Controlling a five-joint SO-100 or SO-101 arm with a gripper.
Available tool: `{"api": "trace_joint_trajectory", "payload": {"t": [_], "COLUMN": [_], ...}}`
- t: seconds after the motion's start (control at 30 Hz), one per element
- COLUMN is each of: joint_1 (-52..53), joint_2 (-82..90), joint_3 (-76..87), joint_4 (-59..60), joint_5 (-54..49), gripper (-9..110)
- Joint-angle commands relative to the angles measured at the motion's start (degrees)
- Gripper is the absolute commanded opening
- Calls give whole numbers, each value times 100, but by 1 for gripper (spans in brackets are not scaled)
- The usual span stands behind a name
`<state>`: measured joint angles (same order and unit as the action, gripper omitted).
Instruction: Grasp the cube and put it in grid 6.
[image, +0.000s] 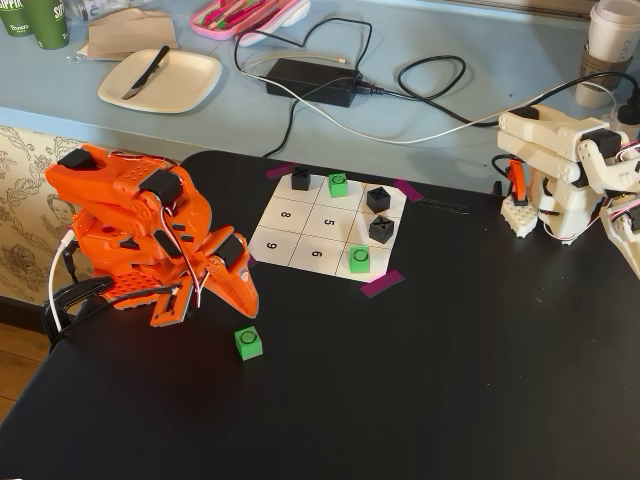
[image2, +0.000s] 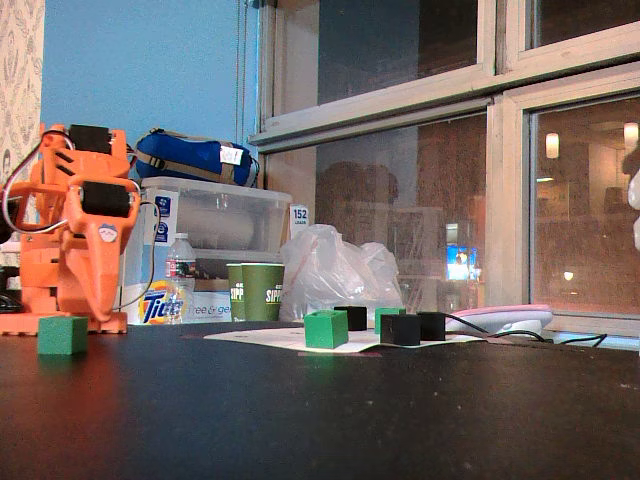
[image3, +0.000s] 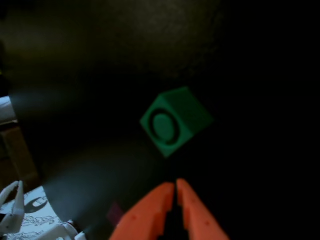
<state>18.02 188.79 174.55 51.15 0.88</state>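
The cube (image: 248, 342) is bright green with a dark ring on top, lying on the black desk (image: 450, 380). The arm (image: 140, 235) and its gripper (image3: 175, 187) are orange. The paper sheet (image: 325, 222) is white with black digits, carrying 2 green and 3 black cubes, purple tape at its corners.

Three green cubes (image: 249, 343), three black cubes (image: 300, 179)

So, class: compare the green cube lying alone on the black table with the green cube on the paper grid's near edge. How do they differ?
The lone green cube sits on the bare black table, while the grid-edge green cube rests on the paper grid. The lone cube lies close to the orange gripper; the grid-edge cube sits beside a black cube. Both are bright green with a dark ring on top.
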Motion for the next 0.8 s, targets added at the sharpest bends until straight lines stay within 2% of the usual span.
{"api": "trace_joint_trajectory", "payload": {"t": [0.0, 0.77], "joint_1": [-18, -18], "joint_2": [26, 26], "joint_3": [202, 202], "joint_4": [-26, -26], "joint_5": [-26, -26], "gripper": [0, 0]}}
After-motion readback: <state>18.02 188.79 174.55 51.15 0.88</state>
